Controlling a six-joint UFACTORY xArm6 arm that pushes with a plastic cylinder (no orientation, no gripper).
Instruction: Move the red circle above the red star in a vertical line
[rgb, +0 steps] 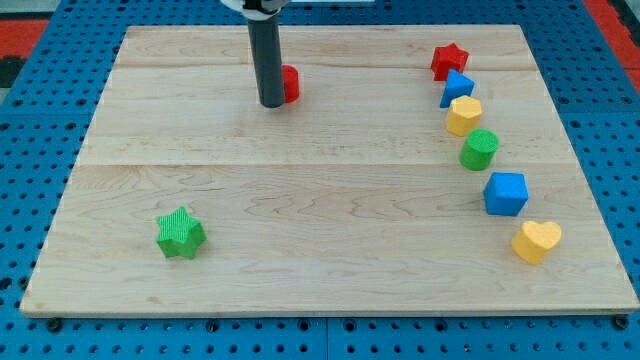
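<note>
a pale wooden board lies on blue pegboard. my tip, a dark rod with no jaws, touches the left side of the red circle block, which sits well left of the red star block.

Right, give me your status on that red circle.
My tip down, hard against the red circle on its left. Circle near the view's top, well left of the red star. Nothing between them.
</note>
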